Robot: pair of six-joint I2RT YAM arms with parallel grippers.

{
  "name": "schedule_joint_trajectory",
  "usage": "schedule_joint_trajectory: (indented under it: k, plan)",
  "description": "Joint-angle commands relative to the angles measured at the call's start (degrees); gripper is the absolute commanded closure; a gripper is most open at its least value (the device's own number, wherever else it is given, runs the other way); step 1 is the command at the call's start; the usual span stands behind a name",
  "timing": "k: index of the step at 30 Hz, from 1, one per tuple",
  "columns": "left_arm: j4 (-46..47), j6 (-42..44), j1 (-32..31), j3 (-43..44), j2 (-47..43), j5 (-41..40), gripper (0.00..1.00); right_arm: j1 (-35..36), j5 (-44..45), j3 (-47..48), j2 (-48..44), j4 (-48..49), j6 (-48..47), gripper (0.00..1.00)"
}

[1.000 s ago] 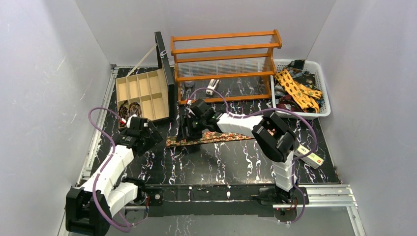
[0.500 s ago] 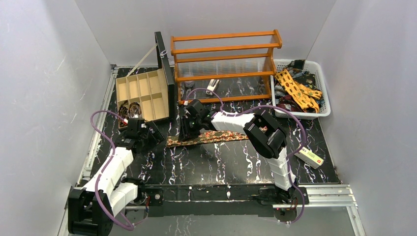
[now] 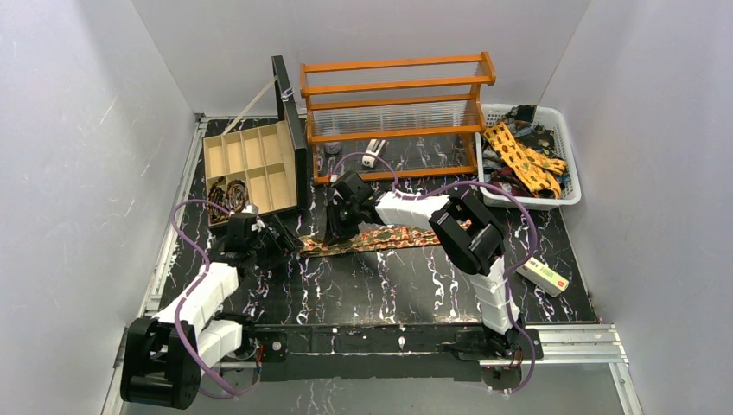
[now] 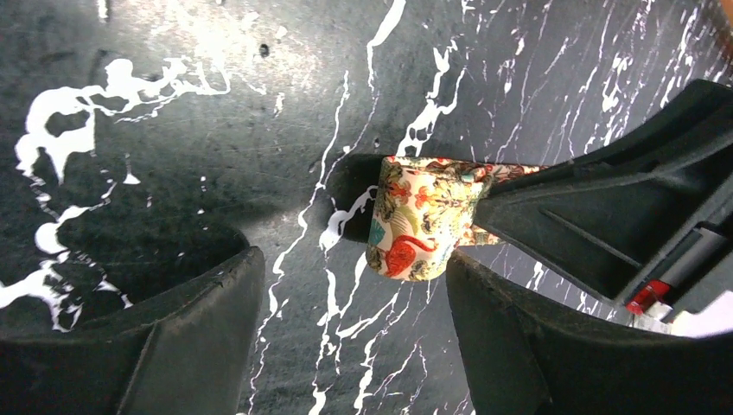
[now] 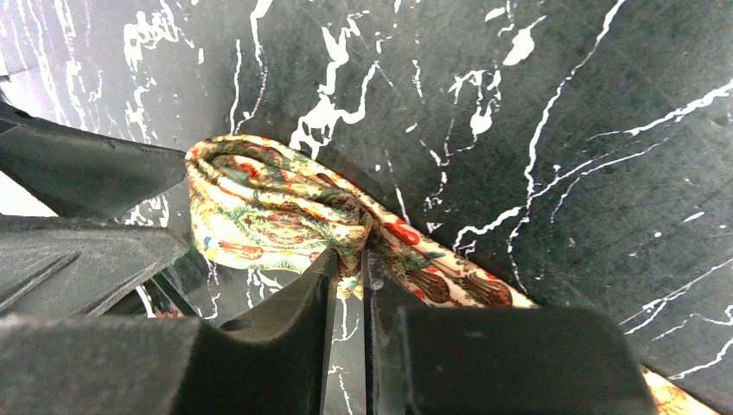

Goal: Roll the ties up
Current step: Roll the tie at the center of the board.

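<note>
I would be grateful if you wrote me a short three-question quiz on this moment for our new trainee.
1. True or false: the right gripper is pinched shut on the patterned tie.
2. Multiple choice: where do the rolled ties sit? A) in the white basket; B) in the wooden compartment box; C) on the orange rack.
3. Fill in the blank: the left gripper is ___, with one finger on either side of the patterned tie's folded end.

Key: 1 true; 2 B; 3 open.
</note>
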Motion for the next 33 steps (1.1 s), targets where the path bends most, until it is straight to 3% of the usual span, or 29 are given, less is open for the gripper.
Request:
schedule_joint_trajectory:
  k: [1, 12, 25, 33]
  plan:
    - [6.09, 0.14, 0.5, -2.49, 0.1, 4.63, 0.27, -0.68, -0.44, 1.0, 1.88, -2.81, -1.87, 0.75]
    - [12.8, 0.25, 0.58, -2.9, 3.53, 6.86, 0.3, -0.58, -5.58, 0.92, 1.69, -0.99, -2.16, 0.68]
    - [22.29, -0.85, 0.59, -9.3, 5.14, 9.98, 0.71, -0.56, -6.63, 0.06, 1.03, -1.95, -1.51, 0.64]
    - [17.83, 3.61, 0.58, -7.22, 5.88, 7.16, 0.72, -0.64, -3.69, 3.87, -2.96, -5.68, -3.72, 0.53]
